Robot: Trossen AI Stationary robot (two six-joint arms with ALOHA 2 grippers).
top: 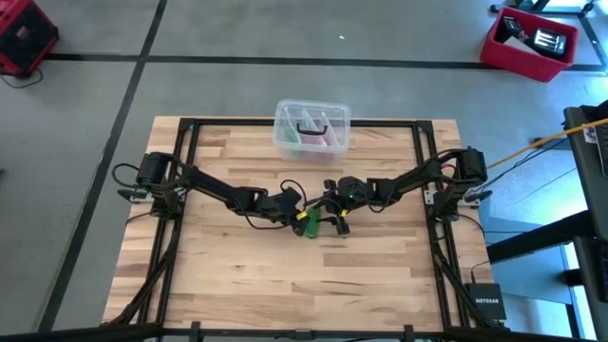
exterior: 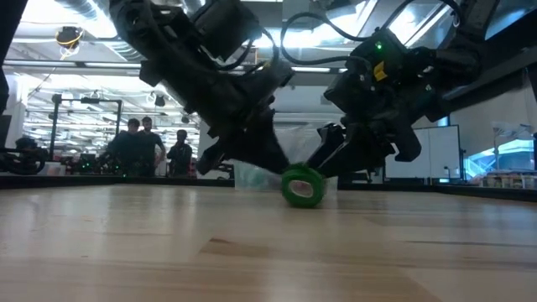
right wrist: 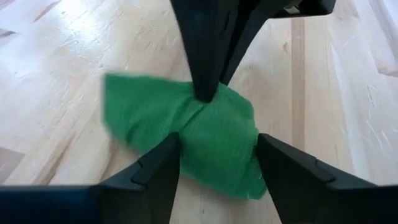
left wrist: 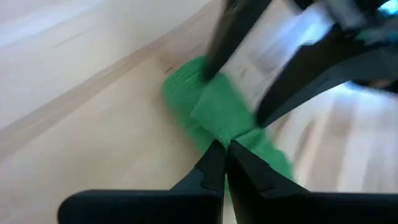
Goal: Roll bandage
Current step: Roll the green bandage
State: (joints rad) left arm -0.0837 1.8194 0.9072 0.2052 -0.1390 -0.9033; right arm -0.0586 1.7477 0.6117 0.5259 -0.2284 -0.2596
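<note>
From above I see both arms reaching inward to meet near the middle of the wooden bench, with the green bandage between them as a small bright lump. My left claw is pinched closed on the bandage; its own wrist camera shows the two fingertips pressed together on a fold of the green cloth. My right claw stands wide, and its wrist camera shows its fingers straddling the crumpled bandage, one on each side, without clearly squeezing it. Only the level camera shows the bandage as a round roll resting on the bench top, tucked under both claws. A clear plastic box sits near the far edge of the bench, well apart from the claws. The near half of the bench is bare wood, and wide bare patches flank the arms on both sides. A small black device by the near right corner reads NETGEAR. Beyond the bench, the level camera shows several people standing far off in the room.
</note>
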